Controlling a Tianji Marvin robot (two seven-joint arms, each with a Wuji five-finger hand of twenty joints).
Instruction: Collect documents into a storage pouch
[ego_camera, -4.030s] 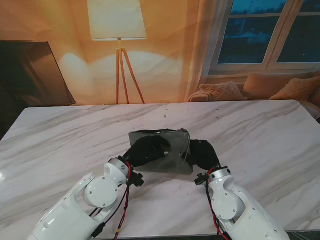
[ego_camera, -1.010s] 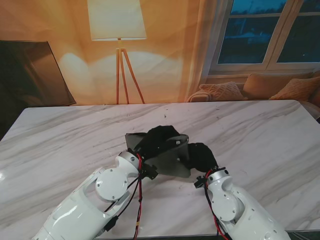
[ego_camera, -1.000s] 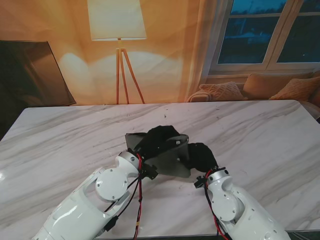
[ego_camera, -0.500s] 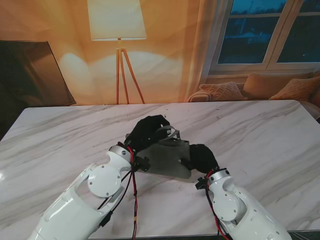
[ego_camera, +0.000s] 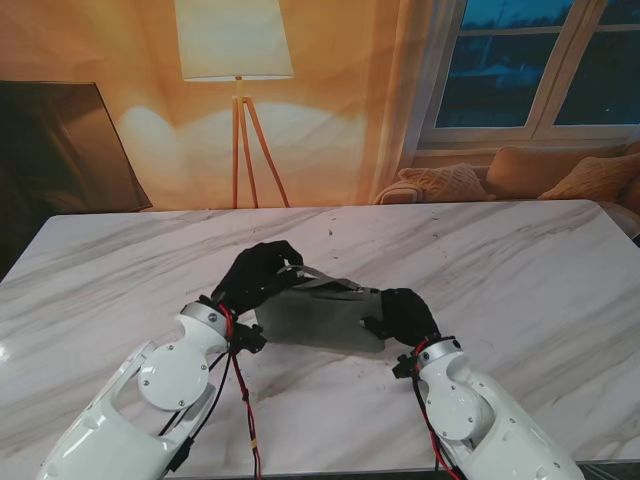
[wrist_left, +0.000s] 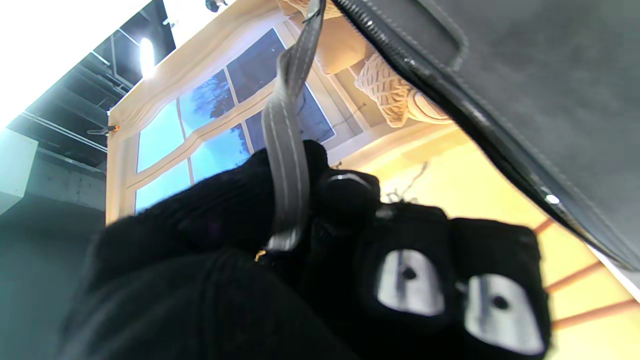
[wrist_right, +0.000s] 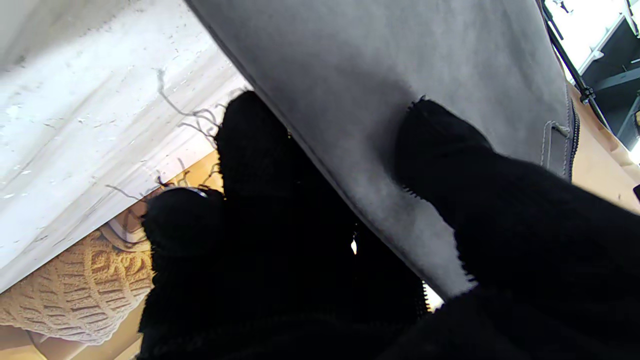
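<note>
**Q:** What fills the middle of the stand view?

**A:** A flat grey pouch (ego_camera: 318, 318) sits at the centre of the frame, over a white marbled worktop (ego_camera: 520, 270). Two white robot arms rise from the bottom corners, each ending in a black-gloved hand.

**Q:** What is the left hand doing?

**A:** The left hand (ego_camera: 255, 276), just left of centre, is clenched around a thin grey strap (wrist_left: 286, 145) attached to the pouch. In the left wrist view the strap runs down from the top centre of the frame into the curled fingers (wrist_left: 410, 270), and the pouch's zipped edge (wrist_left: 500, 145) crosses the upper right.

**Q:** And the right hand?

**A:** The right hand (ego_camera: 402, 314), just right of centre, grasps the pouch's right edge. In the right wrist view the thumb (wrist_right: 450, 150) lies on the grey face of the pouch, right of centre, while the other fingers (wrist_right: 250, 150) sit behind the edge, left of centre.

**Q:** Is the pouch lying flat?

**A:** Its upper left corner appears lifted toward the left hand; how much of it touches the worktop cannot be told.

**Q:** Are any documents visible?

**A:** None can be made out.

**Q:** What is behind the worktop?

**A:** A floor lamp (ego_camera: 235, 60) at upper left of centre, a window (ego_camera: 540, 60) at upper right, and cushions (ego_camera: 445, 182) beneath it.
</note>
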